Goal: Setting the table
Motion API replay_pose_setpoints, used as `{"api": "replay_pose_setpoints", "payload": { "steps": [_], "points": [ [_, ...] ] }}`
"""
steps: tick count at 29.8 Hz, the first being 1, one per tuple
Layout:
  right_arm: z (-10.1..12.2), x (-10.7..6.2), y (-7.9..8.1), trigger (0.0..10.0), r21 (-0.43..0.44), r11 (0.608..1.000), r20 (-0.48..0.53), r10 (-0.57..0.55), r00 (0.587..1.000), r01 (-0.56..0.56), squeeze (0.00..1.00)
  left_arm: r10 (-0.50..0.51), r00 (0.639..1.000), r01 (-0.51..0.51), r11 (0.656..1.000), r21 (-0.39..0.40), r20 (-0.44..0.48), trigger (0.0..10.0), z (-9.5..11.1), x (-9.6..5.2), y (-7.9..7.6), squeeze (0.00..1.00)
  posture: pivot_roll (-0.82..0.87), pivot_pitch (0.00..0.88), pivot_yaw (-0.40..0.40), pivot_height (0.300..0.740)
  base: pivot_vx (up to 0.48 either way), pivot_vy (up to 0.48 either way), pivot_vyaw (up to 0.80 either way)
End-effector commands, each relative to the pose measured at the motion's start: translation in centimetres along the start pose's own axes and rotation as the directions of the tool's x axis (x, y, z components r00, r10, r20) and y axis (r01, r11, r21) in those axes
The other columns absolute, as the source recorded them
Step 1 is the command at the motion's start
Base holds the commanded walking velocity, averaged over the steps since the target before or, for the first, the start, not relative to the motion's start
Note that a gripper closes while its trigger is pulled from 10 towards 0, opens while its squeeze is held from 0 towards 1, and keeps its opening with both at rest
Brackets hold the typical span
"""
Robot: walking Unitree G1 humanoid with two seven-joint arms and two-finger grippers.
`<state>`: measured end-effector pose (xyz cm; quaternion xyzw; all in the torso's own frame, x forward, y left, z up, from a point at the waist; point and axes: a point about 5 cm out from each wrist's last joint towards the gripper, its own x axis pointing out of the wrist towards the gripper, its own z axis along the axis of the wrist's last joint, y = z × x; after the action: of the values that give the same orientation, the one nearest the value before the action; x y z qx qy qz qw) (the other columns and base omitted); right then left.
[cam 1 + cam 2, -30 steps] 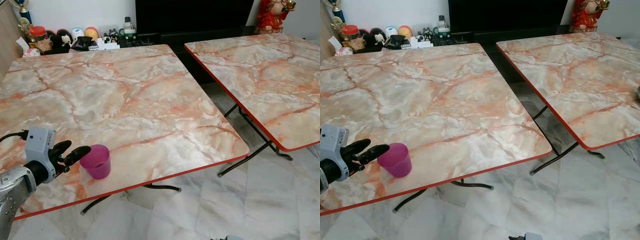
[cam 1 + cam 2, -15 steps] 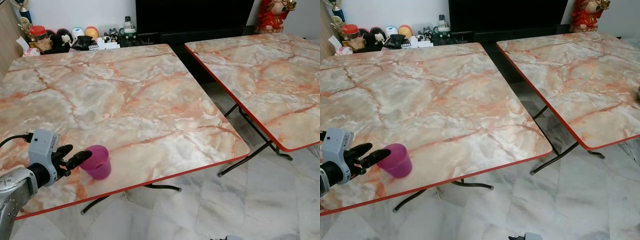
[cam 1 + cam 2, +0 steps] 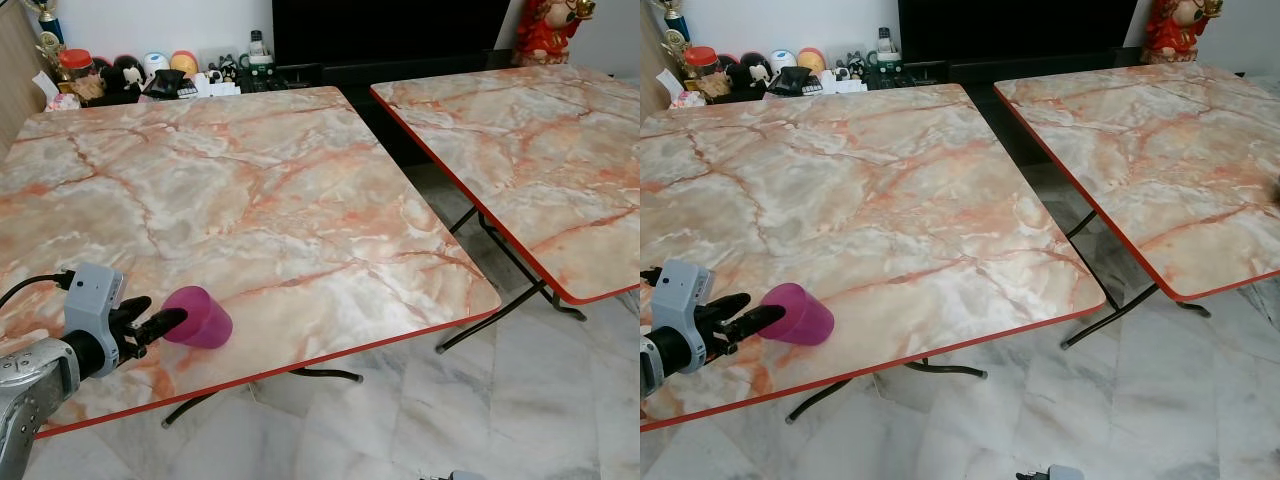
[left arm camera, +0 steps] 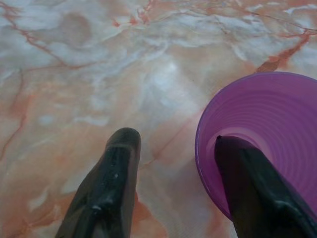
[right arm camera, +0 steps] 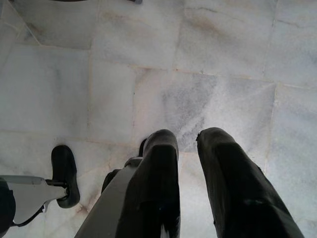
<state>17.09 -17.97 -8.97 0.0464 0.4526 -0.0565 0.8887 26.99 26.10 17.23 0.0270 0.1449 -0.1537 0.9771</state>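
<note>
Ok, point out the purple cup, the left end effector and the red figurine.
purple cup (image 3: 203,317), left eye view, its side wall.
left end effector (image 3: 165,322), left eye view, between the fingertips.
red figurine (image 3: 547,32), left eye view, its body.

The near table (image 3: 300,200) has a top veined in orange, cream and pale grey like marble, edged in red, on black legs; the second table (image 3: 520,140) bears the same pattern and red edge; the cup (image 3: 200,317), near the first table's front left corner, is magenta-purple, ribbed inside; the left gripper (image 3: 160,322) has black fingers (image 4: 106,188) on a silver arm; the floor (image 3: 480,420) is white-grey marbled tile.
</note>
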Motion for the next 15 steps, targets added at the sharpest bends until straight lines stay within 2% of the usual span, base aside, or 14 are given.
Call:
{"api": "replay_pose_setpoints", "payload": {
  "steps": [1,15],
  "points": [
    [-0.89,-0.17,-0.07,10.0,0.004,1.0,-0.031,-0.002,1.0,0.002,0.0,-0.009,1.0,0.009,1.0,0.012,0.005,0.0,0.33,-0.06,-0.25,0.0,0.2,0.134,-0.028,0.74,0.0,0.0,0.0],
    [-0.83,-0.16,-0.14,10.0,-0.001,1.0,-0.031,-0.003,1.0,0.003,0.0,-0.027,1.0,0.027,1.0,0.014,0.007,0.0,0.3,-0.13,-0.45,0.0,0.2,0.133,-0.031,0.74,0.0,0.0,0.0]
  ]
}}
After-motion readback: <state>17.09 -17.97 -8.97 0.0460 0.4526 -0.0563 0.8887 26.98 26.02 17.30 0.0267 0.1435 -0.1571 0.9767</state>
